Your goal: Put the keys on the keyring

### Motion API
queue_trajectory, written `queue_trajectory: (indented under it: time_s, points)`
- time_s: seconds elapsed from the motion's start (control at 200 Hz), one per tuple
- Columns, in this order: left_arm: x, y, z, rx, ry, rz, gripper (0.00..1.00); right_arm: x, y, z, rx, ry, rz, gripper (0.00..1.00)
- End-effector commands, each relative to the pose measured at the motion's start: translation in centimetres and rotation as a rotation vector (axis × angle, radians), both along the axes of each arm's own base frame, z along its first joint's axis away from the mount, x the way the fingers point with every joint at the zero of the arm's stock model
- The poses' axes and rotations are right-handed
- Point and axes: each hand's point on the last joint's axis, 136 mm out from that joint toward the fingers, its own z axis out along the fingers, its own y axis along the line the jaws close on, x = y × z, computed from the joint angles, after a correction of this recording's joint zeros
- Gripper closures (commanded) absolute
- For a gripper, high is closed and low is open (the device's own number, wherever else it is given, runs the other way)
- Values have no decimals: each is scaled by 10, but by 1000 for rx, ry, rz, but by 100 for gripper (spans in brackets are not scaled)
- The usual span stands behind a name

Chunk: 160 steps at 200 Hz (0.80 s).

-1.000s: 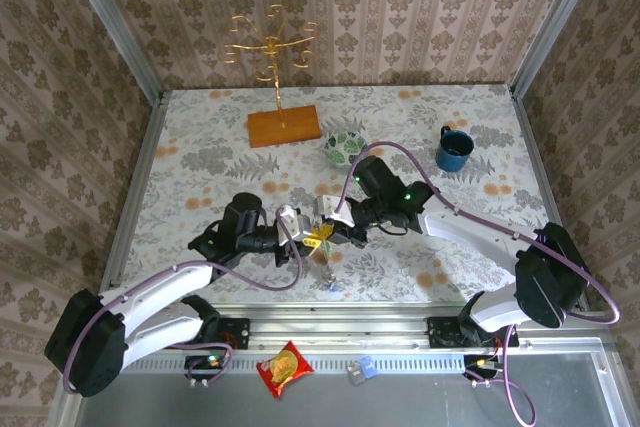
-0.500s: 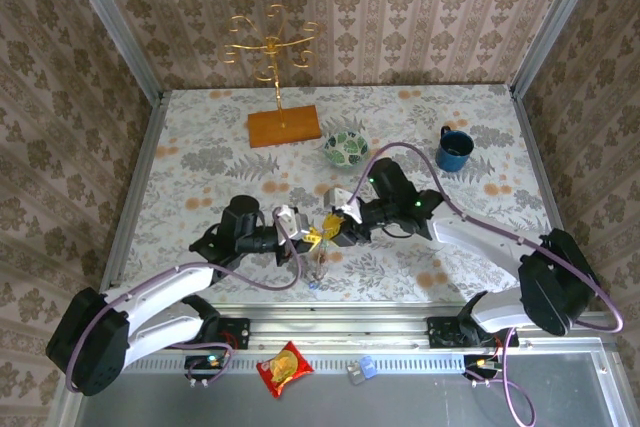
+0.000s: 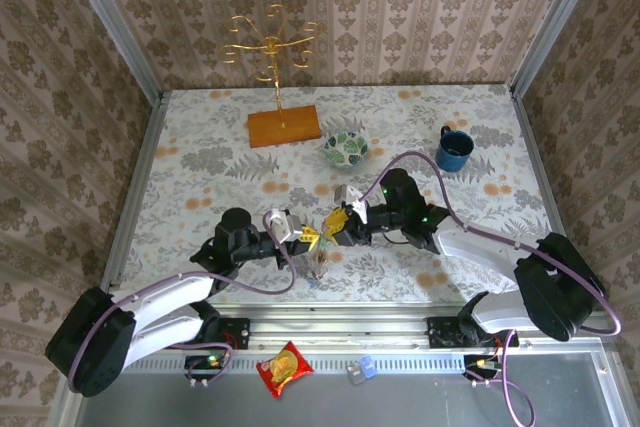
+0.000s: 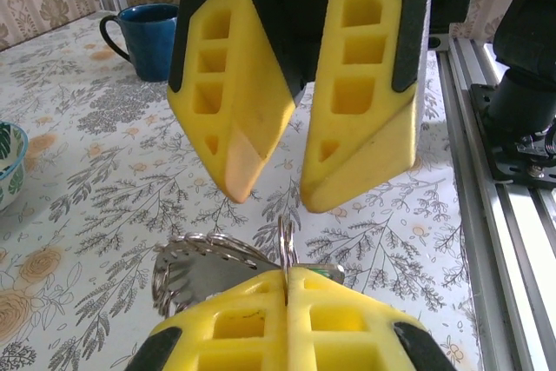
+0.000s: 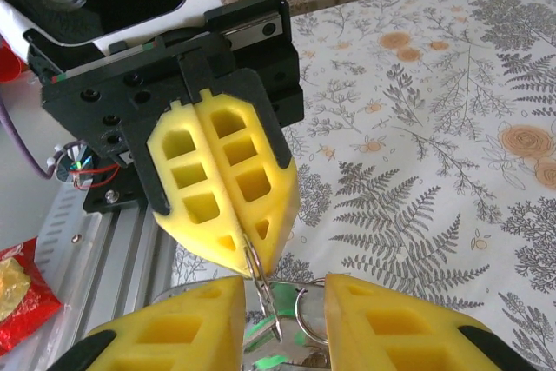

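Note:
My left gripper [image 4: 287,272] is shut, pinching a thin silver keyring [image 4: 287,239] on edge between its yellow pads. A flat metal pendant [image 4: 201,272] hangs to its left and its green-marked edge peeks out on the right. In the right wrist view the left gripper [image 5: 253,258] holds the keyring [image 5: 258,268] above a shiny metal pendant with green patches [image 5: 280,336] and a second small ring [image 5: 307,321]. My right gripper [image 5: 283,286] faces it, open, its fingers either side of the keyring. From above, left gripper [image 3: 305,238] and right gripper [image 3: 337,228] meet over the hanging pendant [image 3: 320,265].
A green-and-white patterned bowl [image 3: 345,149] and a blue mug [image 3: 453,150] stand behind the grippers. A gold branched stand on a wooden base [image 3: 284,127] is at the back. A red packet [image 3: 285,368] lies by the near rail.
My right gripper has opened and drawn back a little to the right. The left gripper has closed on the keyring.

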Motion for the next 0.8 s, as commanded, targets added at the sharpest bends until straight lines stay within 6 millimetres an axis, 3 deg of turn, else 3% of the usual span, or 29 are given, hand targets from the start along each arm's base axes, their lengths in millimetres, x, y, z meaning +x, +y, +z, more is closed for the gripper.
queue_trajectory:
  time_s: [0.0, 0.265, 0.315, 0.455, 0.595, 0.65, 0.745, 0.795]
  points:
    - [4, -1, 21, -76, -43, 15, 100, -4, 6, 4, 42, 5, 28, 70]
    - [6, 0, 23, -102, -41, 33, 100, -11, 10, 2, 52, 25, 58, 73]
    - [7, 0, 24, -109, -41, 36, 100, -9, 11, -8, 36, 48, 57, 75]
    - [7, 1, 25, -122, -42, 41, 100, -8, 14, -6, 42, 47, 65, 83]
    - [7, 1, 24, -121, -39, 43, 100, -7, 16, -3, 43, 42, 77, 100]
    - [10, 2, 23, -113, -35, 58, 100, -8, 15, -2, 32, 33, 82, 100]
    - [17, 5, 20, -77, -41, 106, 74, -10, 11, -1, -23, 5, 97, 100]
    - [18, 5, 19, -50, -42, 110, 69, -11, 8, -5, -73, -6, 110, 100]
